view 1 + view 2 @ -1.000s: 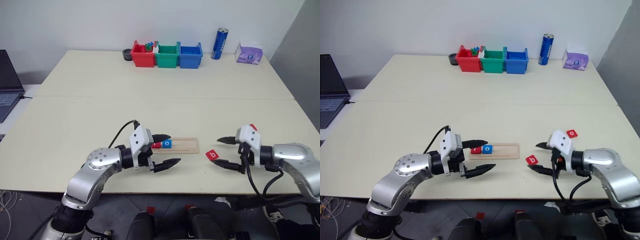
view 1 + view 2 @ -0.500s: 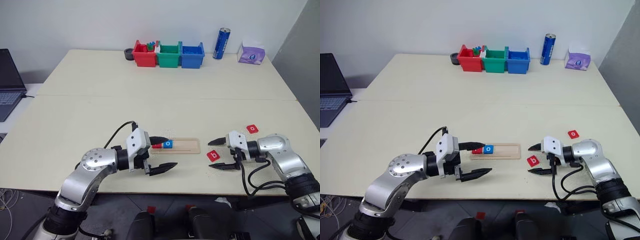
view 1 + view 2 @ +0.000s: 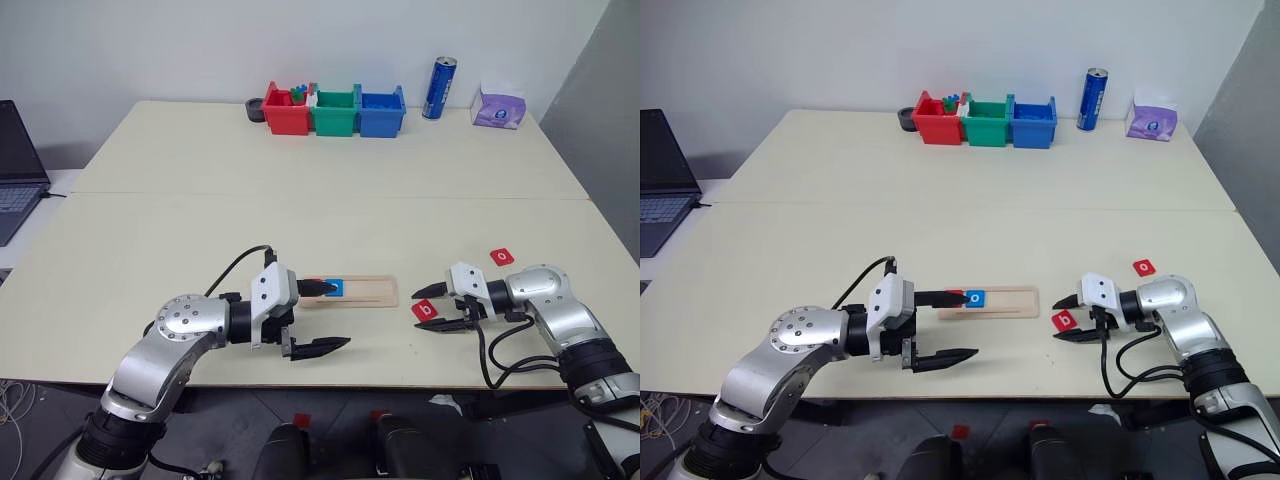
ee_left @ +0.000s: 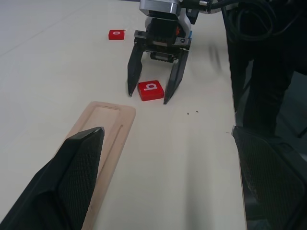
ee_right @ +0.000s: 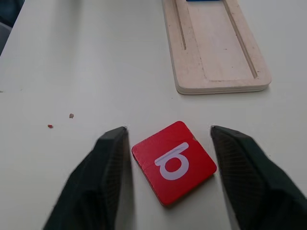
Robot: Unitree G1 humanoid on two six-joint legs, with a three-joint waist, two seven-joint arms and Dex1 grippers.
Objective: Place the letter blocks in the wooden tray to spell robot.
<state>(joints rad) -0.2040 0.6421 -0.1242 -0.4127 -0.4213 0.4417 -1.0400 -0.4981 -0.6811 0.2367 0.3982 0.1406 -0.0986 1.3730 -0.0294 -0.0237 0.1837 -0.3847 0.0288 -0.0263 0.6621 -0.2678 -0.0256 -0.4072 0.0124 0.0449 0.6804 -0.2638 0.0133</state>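
right tool (image 5: 165, 158) lowered at the table, fingers spread astride red b block (image 5: 173, 161); left tool (image 3: 322, 316) spread wide.

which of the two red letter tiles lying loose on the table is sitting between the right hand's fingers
The red b tile, lying flat between the right hand's fingers near the wooden tray. The red o tile lies apart, farther back.

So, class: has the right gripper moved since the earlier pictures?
Yes. The right gripper has come down and in toward the wooden tray, and now straddles the red b block, which lies flat on the table.
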